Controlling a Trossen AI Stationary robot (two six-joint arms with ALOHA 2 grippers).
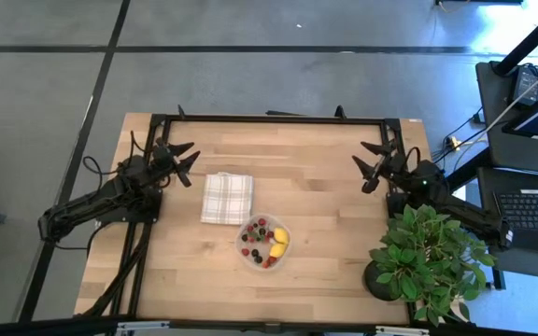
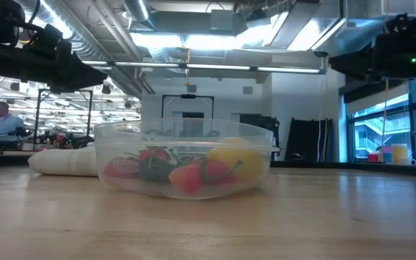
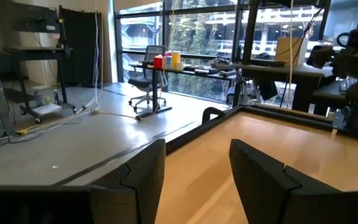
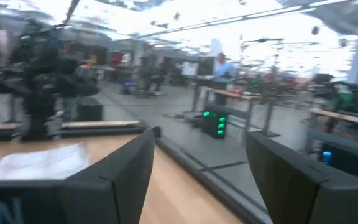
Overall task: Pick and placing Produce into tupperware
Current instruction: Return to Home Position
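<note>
The clear tupperware [image 1: 264,242] stands on the table near its front middle and holds the produce [image 1: 260,241]: red and dark berries and two yellow lemon-like fruits [image 1: 280,238]. The low view shows the same tupperware [image 2: 183,165] with fruit [image 2: 193,172] inside. My left gripper [image 1: 189,160] hovers open at the table's far left, pointing level, away from the tupperware. My right gripper [image 1: 372,165] hovers open at the far right. Both wrist views show nothing between the left fingers [image 3: 194,165] or the right fingers [image 4: 197,168].
A white-and-grey checked folded cloth [image 1: 227,198] lies flat on the table left of the tupperware. A leafy potted plant [image 1: 423,261] stands at the table's right front corner. A black frame [image 1: 269,119] runs along the far edge.
</note>
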